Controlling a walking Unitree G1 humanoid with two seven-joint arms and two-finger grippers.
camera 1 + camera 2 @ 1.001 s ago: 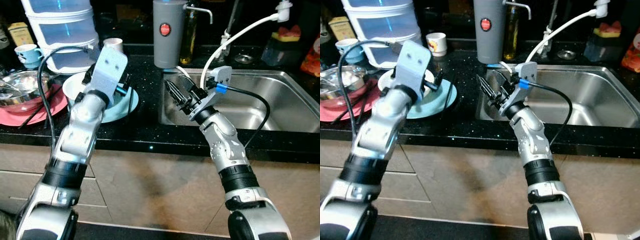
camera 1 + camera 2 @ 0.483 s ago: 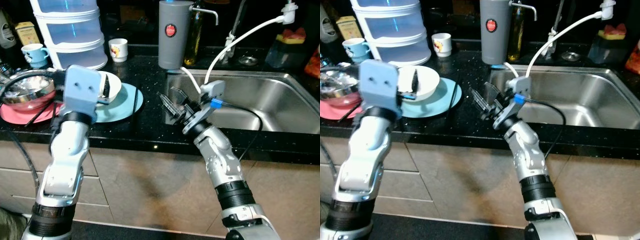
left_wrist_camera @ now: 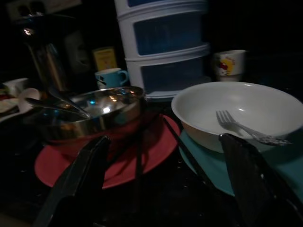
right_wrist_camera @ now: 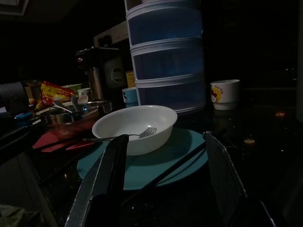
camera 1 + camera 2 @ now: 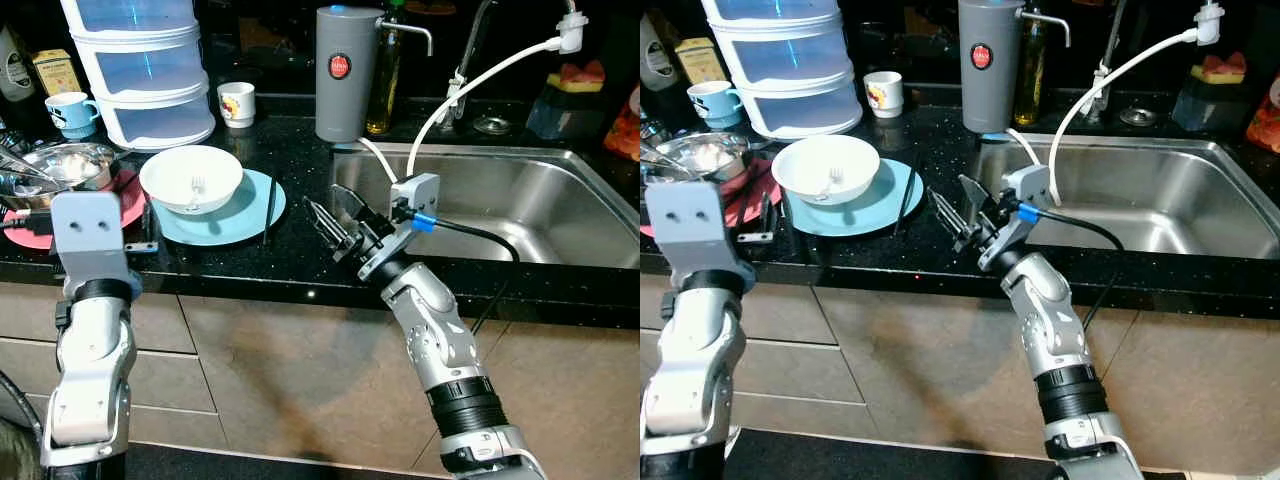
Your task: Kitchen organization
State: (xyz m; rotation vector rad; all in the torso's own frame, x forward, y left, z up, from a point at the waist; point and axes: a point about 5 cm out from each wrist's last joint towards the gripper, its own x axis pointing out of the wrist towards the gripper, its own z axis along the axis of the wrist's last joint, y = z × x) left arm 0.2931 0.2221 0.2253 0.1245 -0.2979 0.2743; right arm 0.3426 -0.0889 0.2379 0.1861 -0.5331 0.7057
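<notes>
A white bowl [image 5: 190,178] with a fork [image 5: 197,185] in it sits on a teal plate [image 5: 232,207]. A black chopstick [image 5: 268,204] lies across the plate's right side. To the left, a steel bowl [image 5: 55,165] rests on a red plate [image 5: 122,196]. My left gripper [image 3: 163,184] is open, low at the counter's front edge, facing the red plate and the white bowl [image 3: 246,111]. My right gripper [image 5: 322,200] is open above the black counter between the teal plate and the sink, pointing at the bowl [image 4: 135,124]. Neither holds anything.
Behind the plates stand stacked clear containers [image 5: 140,65], a blue cup [image 5: 65,108] and a white cup [image 5: 237,101]. A grey canister [image 5: 340,72] and an oil bottle [image 5: 381,80] stand by the steel sink [image 5: 520,205]. A white hose [image 5: 480,75] arcs over the sink.
My left arm has pulled back from over the white bowl to the counter's front left. My right gripper has shifted left from the sink's rim to over the counter. The camera moved too.
</notes>
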